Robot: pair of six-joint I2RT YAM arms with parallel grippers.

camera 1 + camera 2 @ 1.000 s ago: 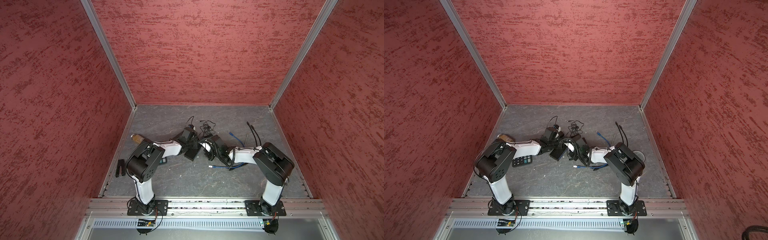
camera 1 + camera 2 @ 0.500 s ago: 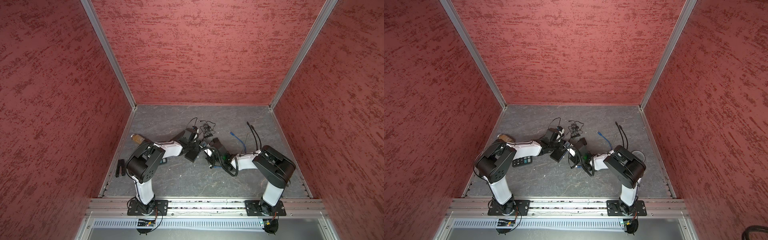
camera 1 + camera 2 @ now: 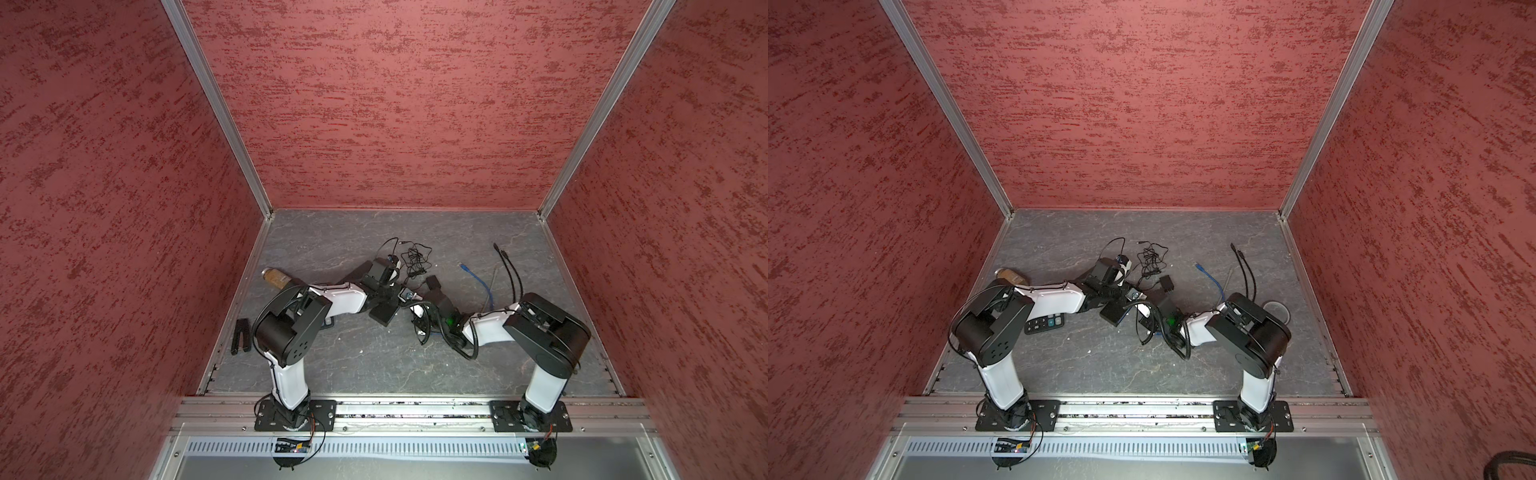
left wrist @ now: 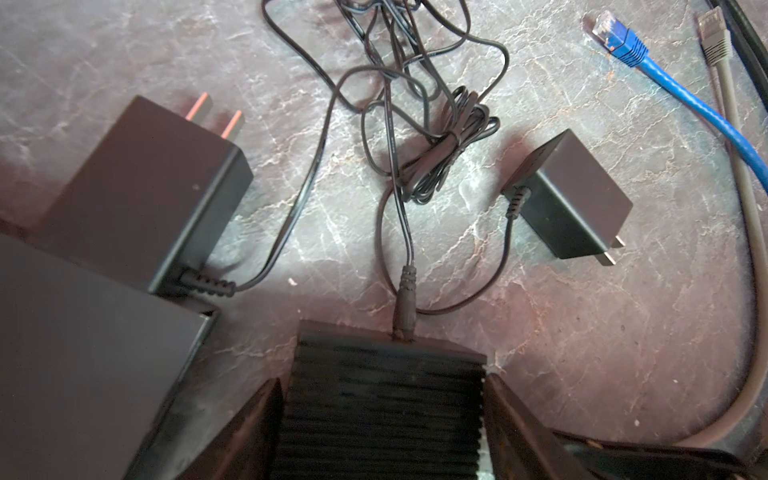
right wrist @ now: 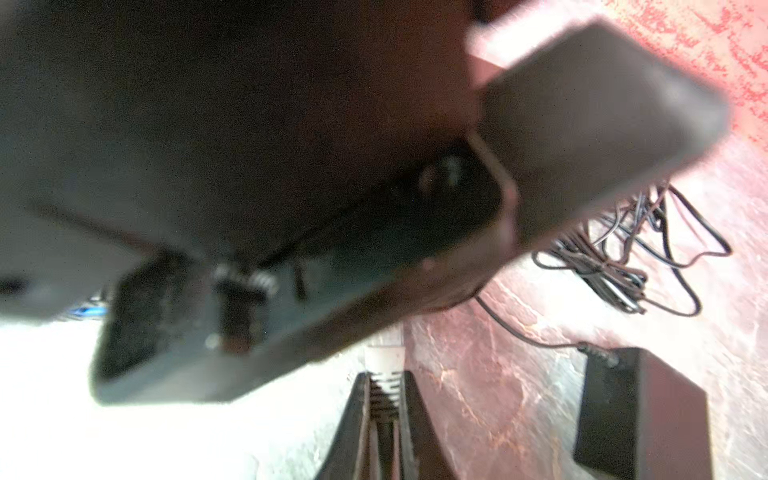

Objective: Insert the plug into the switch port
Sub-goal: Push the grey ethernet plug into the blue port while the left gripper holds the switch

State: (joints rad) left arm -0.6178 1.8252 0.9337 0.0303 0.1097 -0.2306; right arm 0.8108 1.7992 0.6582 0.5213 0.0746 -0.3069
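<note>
- The right claw (image 5: pixel 385 376) is pinched narrow on a white plug (image 5: pixel 383 359), whose tip pokes out past the fingertips.
- The plug's tip sits close against the face of the switch (image 5: pixel 332 299). It is not in any of the ports (image 5: pixel 237 307), and blur hides whether it touches.
- The left claw (image 4: pixel 384 384) stands wide, with a finger down each side of the ribbed switch. A thin bright gap shows along one finger, but the switch is clamped.
- A round power lead plug (image 4: pixel 404 307) is seated in the switch's far edge.
- In both top views the claws meet mid-bench (image 3: pixel 374 365).
- From there, the tangled black lead (image 3: pixel 415 257) lies at twelve o'clock.
- The small adapter (image 3: pixel 432 283) lies at one o'clock.
- The blue cable (image 3: pixel 478 278) lies at two o'clock.
- In a top view a calculator (image 3: pixel 1044 322) lies at nine o'clock, partly under the left arm.
</note>
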